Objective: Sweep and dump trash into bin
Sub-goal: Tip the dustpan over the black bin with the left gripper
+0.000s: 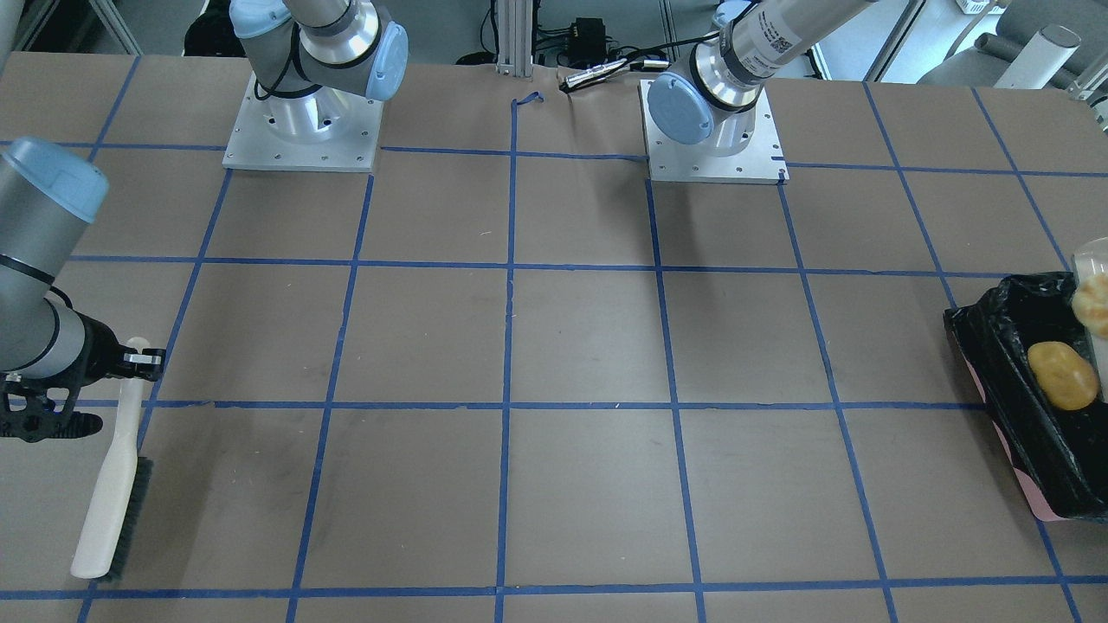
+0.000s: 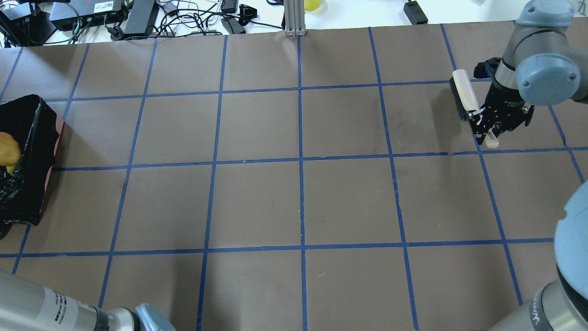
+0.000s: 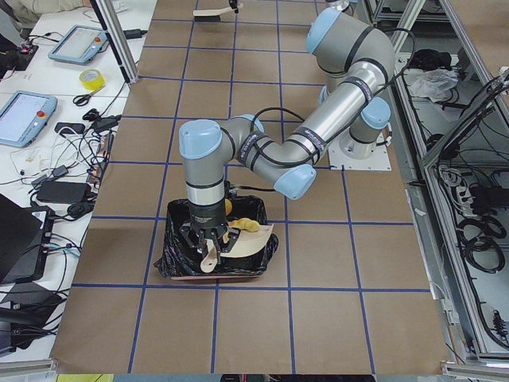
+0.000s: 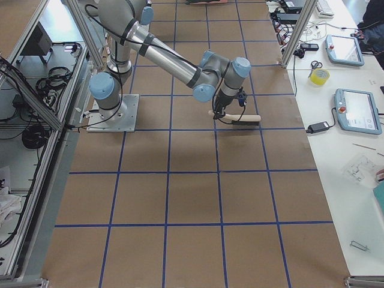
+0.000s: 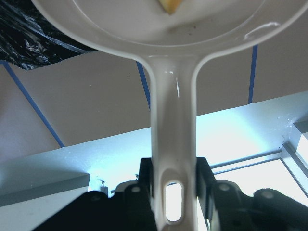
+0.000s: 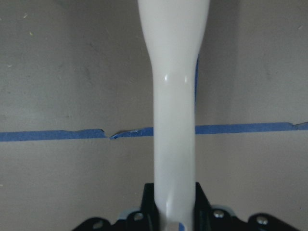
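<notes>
Trash piece (image 5: 169,5) in dustpan (image 5: 96,19) above bin (image 1: 1013,389): left gripper (image 5: 174,182) clamps its handle, tilt steeper; right gripper (image 6: 174,197) holds brush (image 1: 108,502).

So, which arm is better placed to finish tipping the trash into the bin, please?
Left: the left hand holds the dustpan over the bin, a yellow piece on it. The right hand holds the brush far across the table.

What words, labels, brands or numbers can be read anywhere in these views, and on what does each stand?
No text can be read in full.
White coded label on the left arm: print too small.
White sticker on a black box behind the table: too blurred.
Grey lettering on the right arm: cut off, unreadable.
</notes>
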